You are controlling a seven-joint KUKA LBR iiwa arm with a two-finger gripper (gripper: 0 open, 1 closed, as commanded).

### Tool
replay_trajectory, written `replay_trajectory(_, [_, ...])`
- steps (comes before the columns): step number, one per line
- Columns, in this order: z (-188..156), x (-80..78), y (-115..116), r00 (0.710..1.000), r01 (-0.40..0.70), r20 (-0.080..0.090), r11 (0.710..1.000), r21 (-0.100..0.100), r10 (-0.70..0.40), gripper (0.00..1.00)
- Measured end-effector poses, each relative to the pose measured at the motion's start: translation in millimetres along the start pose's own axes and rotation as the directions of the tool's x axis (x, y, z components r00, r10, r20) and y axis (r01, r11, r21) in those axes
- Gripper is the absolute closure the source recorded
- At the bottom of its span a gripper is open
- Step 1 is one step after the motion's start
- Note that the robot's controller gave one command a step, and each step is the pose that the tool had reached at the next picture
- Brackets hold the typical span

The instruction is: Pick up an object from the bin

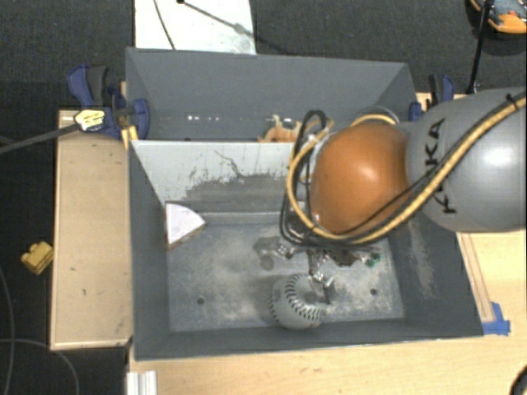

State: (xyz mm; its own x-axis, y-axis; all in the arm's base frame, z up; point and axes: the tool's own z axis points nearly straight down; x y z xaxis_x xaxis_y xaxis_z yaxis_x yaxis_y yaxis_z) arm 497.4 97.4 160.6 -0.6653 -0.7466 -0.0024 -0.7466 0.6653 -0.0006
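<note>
Pincer low, at the upper right edge of a grey ribbed dome-shaped object that lies mid-bin, near the front wall. Spread or pressed together: cannot tell, wrist hardware hides it; contact also unclear. Best to centre over the dome, bite across the ribs, lift straight up. Grey metal bin: floor flat, scuffed, probably slick. Front wall close; open floor to the left. White wedge-shaped piece well apart, by the left wall

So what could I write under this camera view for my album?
Robot pincer low over a grey ribbed lump at the front of the bin, white wedge lying apart at left.
</note>
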Motion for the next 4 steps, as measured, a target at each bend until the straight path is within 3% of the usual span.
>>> replay_trajectory(1, [63.1, 3.5, 10.0, 0.982, 0.189, -0.004, 0.982, -0.001, -0.189, 0.00])
replay_trajectory(2, [82.7, 10.7, -0.5, 0.896, 0.443, -0.002, 0.896, -0.006, -0.443, 1.00])
replay_trajectory(4, [78.5, 11.4, 0.4, 0.897, 0.443, -0.002, 0.897, -0.008, -0.443, 1.00])
